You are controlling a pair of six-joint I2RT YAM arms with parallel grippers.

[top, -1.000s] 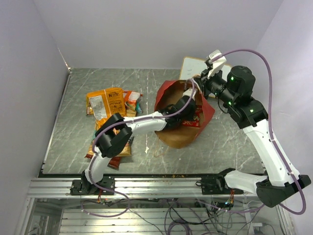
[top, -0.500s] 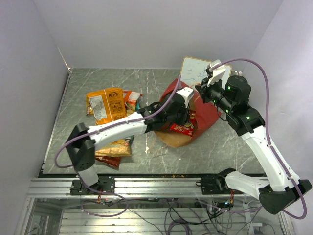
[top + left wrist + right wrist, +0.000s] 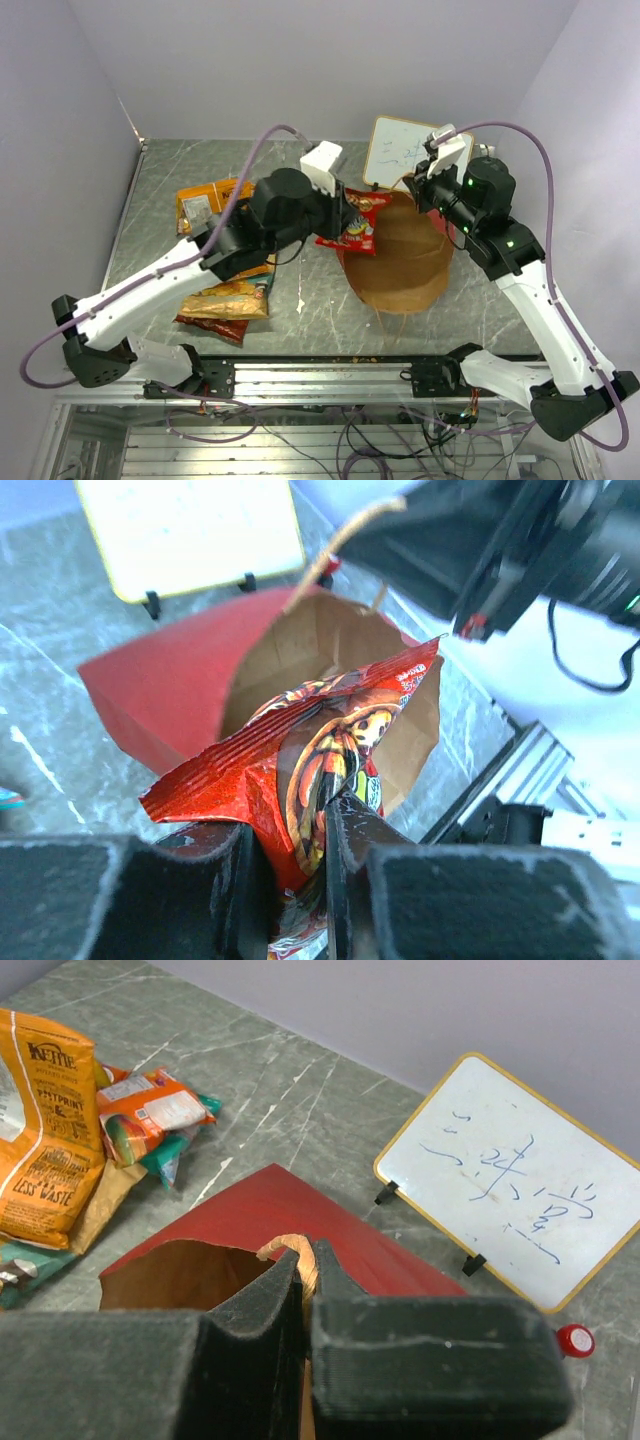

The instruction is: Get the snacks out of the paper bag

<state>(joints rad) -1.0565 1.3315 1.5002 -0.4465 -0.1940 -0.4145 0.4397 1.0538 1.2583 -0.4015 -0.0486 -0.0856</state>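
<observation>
- Snacks: one red chip bag (image 3: pixel 352 224) sits pinched in the left gripper (image 3: pixel 335 212), both fingers pressed on its crinkled lower half, top seam sticking out free.
- From the left wrist, shows the same red chip bag (image 3: pixel 322 748) squeezed between the two dark fingers (image 3: pixel 345 855), with the brown mouth of the bag right behind it.
- Hangs at the left rim of the mouth in the top view, mostly outside it; cannot tell whether its far edge touches the paper.
- Paper bag (image 3: pixel 400 258): stands tipped with its brown inside facing up and toward the near edge, red outside turned to the back wall.
- Held at its far rim by the right gripper (image 3: pixel 426 186), whose fingers are closed tight on the cord handle (image 3: pixel 283 1248) just above the rim of the paper bag (image 3: pixel 262 1205).
- Second cord handle (image 3: pixel 386 322) dangles loose over the near rim onto the table (image 3: pixel 150 260).
- Other snacks: an orange chip bag (image 3: pixel 38 1135) and an orange-teal pack (image 3: pixel 150 1112) lie on the left half of the table, well apart from the paper bag, partly covered by the left arm from above.
- Leaves a strip of bare marble between that pile and the bag's left side.
- Whiteboard (image 3: pixel 402 148) stands just behind the bag near the back wall; a small red cap (image 3: pixel 573 1340) lies beside its right foot.
- Little room on the bag's right side, close to the table's right edge and the right arm.
</observation>
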